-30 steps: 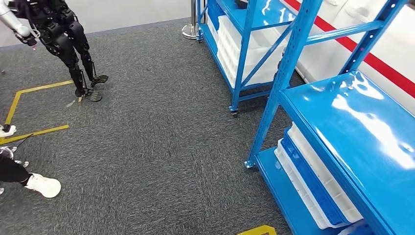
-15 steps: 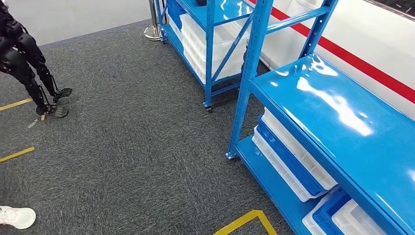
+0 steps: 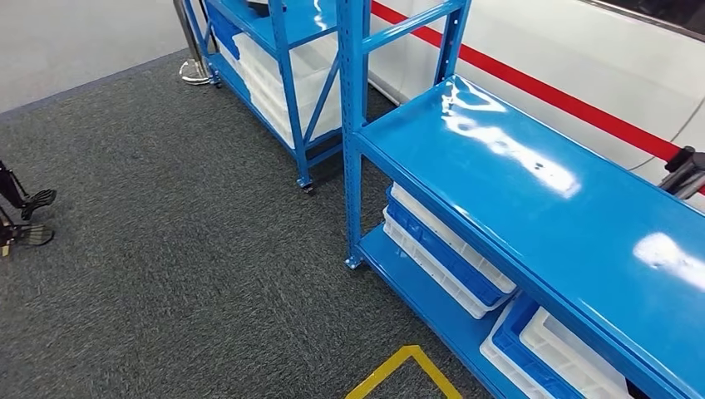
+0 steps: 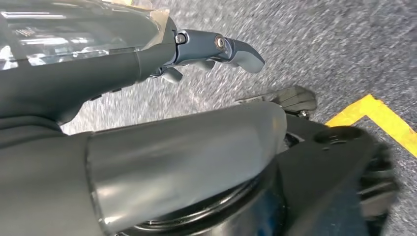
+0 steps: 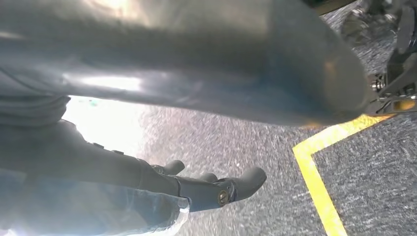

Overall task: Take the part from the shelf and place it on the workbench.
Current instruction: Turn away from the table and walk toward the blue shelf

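Task barely begun: both robot hands, left (image 4: 216, 49) & right (image 5: 216, 189), empty, fingers loose (hanging over carpet); shelf (image 3: 532, 191) nearby, part ungrabbed.

The setting was an industrial storage or test area, fitted out like a small warehouse or robotics workshop. Blue steel shelving (image 3: 532, 191) stood in a row along a white vehicle behind a red barrier belt, a second rack (image 3: 278, 50) on castors beyond it. White and blue plastic crates (image 3: 441, 249) were stacked on the lower shelves. Grey carpet tiles (image 3: 166, 274) covered the floor, with yellow tape lines (image 3: 403, 370) marking a zone. A chrome barrier post base (image 3: 193, 71) stood near the far rack, and the dark feet of another legged machine (image 3: 25, 216) showed at the edge
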You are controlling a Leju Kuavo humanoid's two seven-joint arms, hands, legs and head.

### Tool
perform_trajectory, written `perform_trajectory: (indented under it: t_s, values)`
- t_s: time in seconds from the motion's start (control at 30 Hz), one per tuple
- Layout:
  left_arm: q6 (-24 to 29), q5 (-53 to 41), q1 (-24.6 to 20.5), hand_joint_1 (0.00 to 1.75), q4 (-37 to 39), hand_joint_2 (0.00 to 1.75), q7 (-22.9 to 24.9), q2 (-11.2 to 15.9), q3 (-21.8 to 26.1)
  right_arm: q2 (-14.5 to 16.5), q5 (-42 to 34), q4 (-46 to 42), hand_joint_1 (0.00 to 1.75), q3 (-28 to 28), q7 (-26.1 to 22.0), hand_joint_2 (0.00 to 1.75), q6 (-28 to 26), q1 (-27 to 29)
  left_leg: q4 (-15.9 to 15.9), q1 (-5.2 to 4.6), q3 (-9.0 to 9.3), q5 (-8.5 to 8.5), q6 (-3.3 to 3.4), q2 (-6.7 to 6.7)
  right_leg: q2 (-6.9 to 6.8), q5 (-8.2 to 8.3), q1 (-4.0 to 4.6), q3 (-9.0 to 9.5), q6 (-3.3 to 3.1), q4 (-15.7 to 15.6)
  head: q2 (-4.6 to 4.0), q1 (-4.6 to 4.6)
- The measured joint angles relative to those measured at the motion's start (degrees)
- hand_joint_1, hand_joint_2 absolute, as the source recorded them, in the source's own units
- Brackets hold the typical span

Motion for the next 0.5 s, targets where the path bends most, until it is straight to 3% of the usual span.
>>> perform_trajectory:
  t_s: [0.03,0.1,0.17,0.23,0.3,0.37,0.4,0.43,0.5]
  values:
    - [0.0,0.0,0.0,0.00,0.0,0.00,0.0,0.0,0.0,0.1,0.0,0.0,0.00,0.0,-0.1,0.00,0.0,-0.1,-3.5,0.00,1.43,1.55,0.25,-1.38,0.68,0.02,0.13,-0.02,0.13,0.1,0.00,0.02]
    - [0.0,0.0,0.0,0.00,0.0,0.00,0.0,0.0,0.0,0.2,0.0,0.0,0.00,0.0,-0.3,0.00,0.0,-0.2,-6.9,-0.24,2.80,2.61,0.55,-2.97,1.95,0.21,0.21,-0.46,0.68,0.2,0.00,0.04]
    - [0.0,0.0,-0.1,0.00,0.0,0.00,0.0,-0.1,0.0,0.2,0.0,0.0,0.00,0.0,-0.3,0.00,0.0,-0.2,-7.4,-0.54,2.98,2.89,1.02,-1.66,3.03,0.50,0.14,-1.21,1.45,0.2,0.00,0.05]
    - [0.1,-0.1,-0.2,0.00,0.0,0.00,0.3,-0.3,0.0,0.2,0.0,0.0,0.00,0.0,-0.2,0.00,0.0,-0.2,-8.2,-0.59,3.37,3.54,1.82,-0.13,1.23,-0.54,0.15,-2.55,1.64,2.0,0.00,0.13]
    - [0.2,-0.2,-0.3,0.00,0.0,0.00,1.0,-0.5,0.0,0.2,0.0,0.0,0.00,0.0,-0.1,0.00,0.1,-0.4,-8.6,-0.69,3.57,3.92,2.31,1.66,-2.10,-3.83,0.19,-5.60,1.28,8.2,0.00,0.33]
    - [0.3,-0.4,-0.3,0.00,0.0,0.00,1.4,-0.8,0.0,0.1,0.0,0.0,0.00,0.0,-0.1,0.00,0.3,-0.4,-8.6,-0.82,3.44,3.94,2.39,3.52,-3.36,-6.66,0.05,-9.01,1.45,15.3,0.00,0.47]
    - [0.3,-0.4,-0.3,0.00,0.0,0.00,1.5,-0.9,0.0,0.1,0.0,0.0,0.00,0.0,-0.1,0.00,0.3,-0.4,-8.6,-0.81,3.40,3.91,2.35,4.37,-3.56,-6.90,-0.09,-9.55,1.87,16.7,0.00,0.47]
    - [0.3,-0.4,-0.4,0.00,0.0,0.00,1.6,-1.1,0.0,0.0,0.0,0.0,0.00,0.0,-0.1,0.00,0.3,-0.3,-8.6,-0.76,3.40,3.85,2.26,5.13,-3.84,-6.24,-0.27,-8.79,2.49,15.5,0.00,0.49]
    - [0.3,-0.4,-0.5,0.00,0.0,0.00,1.6,-1.3,0.0,-0.1,0.0,0.0,0.00,0.0,-0.1,0.00,0.4,-0.3,-8.5,-0.67,3.56,3.61,1.84,6.45,-5.74,-3.51,-0.74,-4.34,3.72,7.6,0.00,0.55]
